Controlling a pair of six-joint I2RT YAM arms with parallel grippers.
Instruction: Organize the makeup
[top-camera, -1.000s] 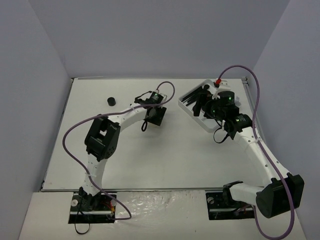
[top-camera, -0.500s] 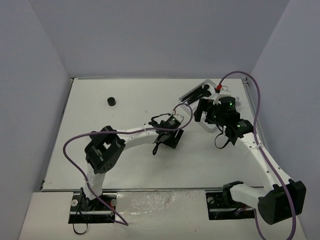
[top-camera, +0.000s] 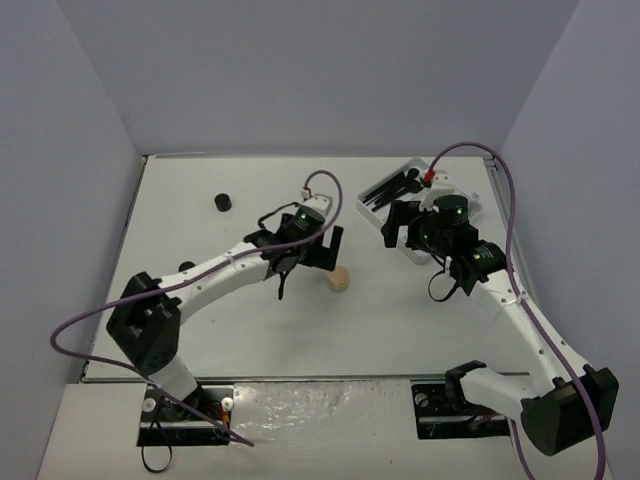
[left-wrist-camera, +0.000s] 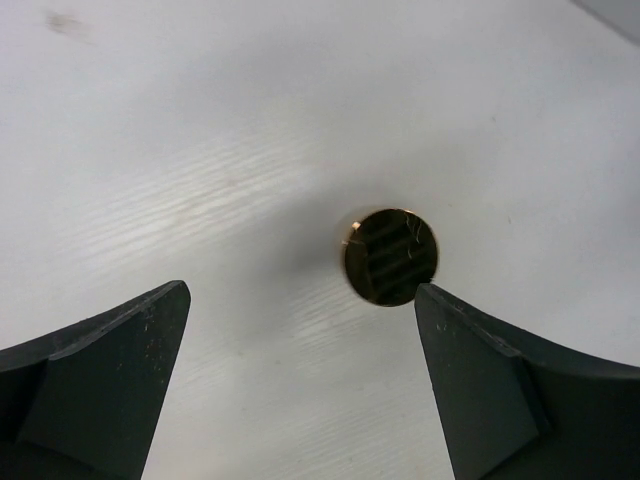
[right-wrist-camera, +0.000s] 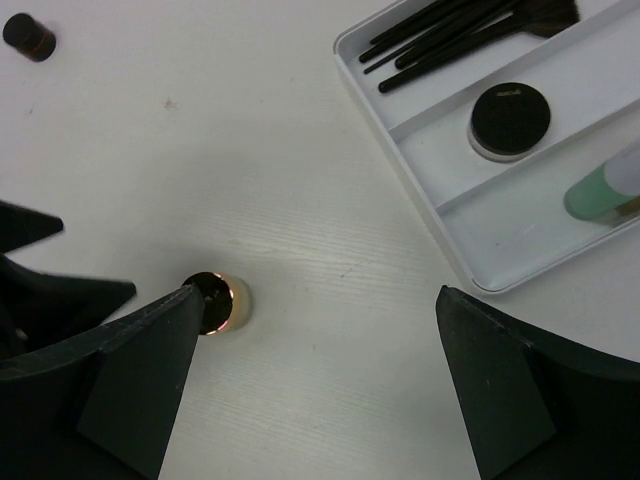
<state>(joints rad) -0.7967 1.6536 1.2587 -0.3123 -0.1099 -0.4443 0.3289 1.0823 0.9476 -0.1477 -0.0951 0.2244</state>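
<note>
left gripper (left-wrist-camera: 300, 298) is wide open, nothing between its fingers (left-wrist-camera: 100, 385). The small tan round jar (left-wrist-camera: 390, 256) has a shiny dark top with a gold rim. It stands upright on the white table (top-camera: 400, 325) just ahead of the jaws, nearer the finger on the right of the left wrist view, touching neither. In the top view the jar sits mid-table, just beside the left gripper and well apart from the tray

right gripper (right-wrist-camera: 318, 300) is also spread fully and empty. It hovers over bare table between the jar and the white rectangular divided tray (right-wrist-camera: 400, 165). In the right wrist view the jar shows right at the tip of the finger on the left. It looks to be down on the table and clear of that finger, but the height gap is hard to judge from that angle

The tray sits at the far right of the table, set at an angle. Visible contents:
- far compartment: bundle of thin black brushes (right-wrist-camera: 470, 30)
- middle compartment: flat black round pot (right-wrist-camera: 510, 118)
- near compartment: pale green bottle (right-wrist-camera: 605, 190) standing upright, cut off by the frame edge

In the top view the right arm hides the rest of the tray

Two small black pots stand loose at the left of the table, well apart from everything else
</note>
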